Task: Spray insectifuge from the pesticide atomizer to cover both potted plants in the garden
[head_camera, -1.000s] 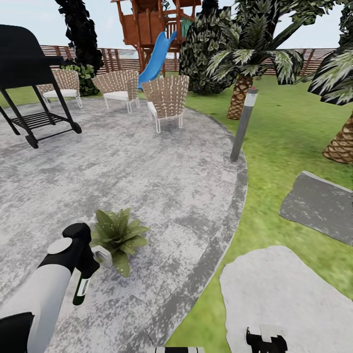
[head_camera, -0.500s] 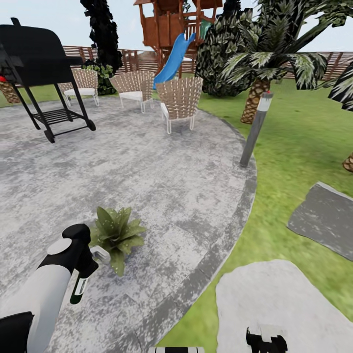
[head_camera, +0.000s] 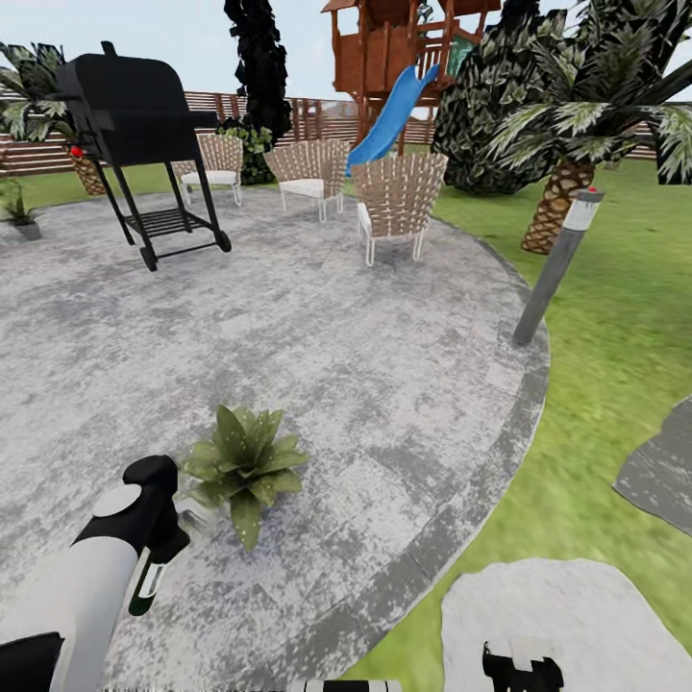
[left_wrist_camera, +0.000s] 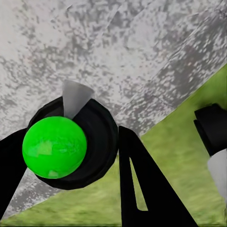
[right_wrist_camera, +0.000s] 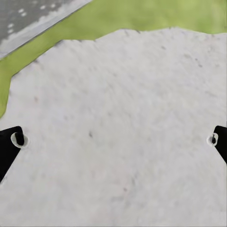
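Left gripper [left_wrist_camera: 71,156] was clamped on the pesticide atomizer [head_camera: 146,584], beside one potted plant [head_camera: 244,463] flecked with specks; second plant's coverage unconfirmed. Right gripper [right_wrist_camera: 113,142] gaped, holding nothing.

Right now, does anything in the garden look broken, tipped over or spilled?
Nothing stands out. The grill and wicker chairs stand upright, the potted plant sits upright on the patio, and the left tool holds the atomizer without visible spill.
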{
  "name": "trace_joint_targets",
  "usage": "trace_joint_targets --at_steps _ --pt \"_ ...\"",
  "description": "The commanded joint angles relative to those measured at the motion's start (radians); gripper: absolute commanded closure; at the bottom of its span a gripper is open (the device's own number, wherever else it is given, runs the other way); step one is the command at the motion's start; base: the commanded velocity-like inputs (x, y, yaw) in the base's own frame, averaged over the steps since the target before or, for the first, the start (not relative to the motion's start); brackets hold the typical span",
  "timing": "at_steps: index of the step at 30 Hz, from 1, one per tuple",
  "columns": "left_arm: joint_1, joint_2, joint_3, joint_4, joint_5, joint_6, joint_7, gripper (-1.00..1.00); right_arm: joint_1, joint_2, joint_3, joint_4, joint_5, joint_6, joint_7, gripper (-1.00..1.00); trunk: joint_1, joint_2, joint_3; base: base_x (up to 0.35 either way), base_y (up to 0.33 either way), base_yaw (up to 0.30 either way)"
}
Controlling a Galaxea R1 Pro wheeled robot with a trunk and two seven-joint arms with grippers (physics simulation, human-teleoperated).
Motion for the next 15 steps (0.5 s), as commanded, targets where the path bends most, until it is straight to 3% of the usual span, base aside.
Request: trace_joint_targets --at_steps 1,3,7,15 --pt "0.01 -0.003 0.003 -0.001 -0.007 0.009 0.008 1.0 -0.001 0.0 -0.006 0.001 0.01 -0.002 -0.004 -1.0 0.0 0.0 -0.001 0.001 0.0 0.237" --pt "0.013 -0.007 0.004 -0.001 -0.002 0.01 0.037 1.0 -0.001 0.0 -0.006 0.001 0.01 -0.002 -0.003 -1.0 0.0 0.0 -0.001 0.0 0.0 0.125" --pt "0.014 -0.008 0.005 -0.006 0.063 0.01 0.051 1.0 -0.001 -0.001 -0.006 0.002 0.011 -0.002 -0.001 -1.0 0.0 0.0 -0.001 0.002 -0.002 0.021" --pt "0.015 -0.009 0.005 -0.008 0.081 0.02 0.056 1.0 -0.001 -0.001 -0.006 0.001 0.01 -0.001 -0.001 -1.0 0.0 0.0 -0.001 0.137 -0.184 0.001"
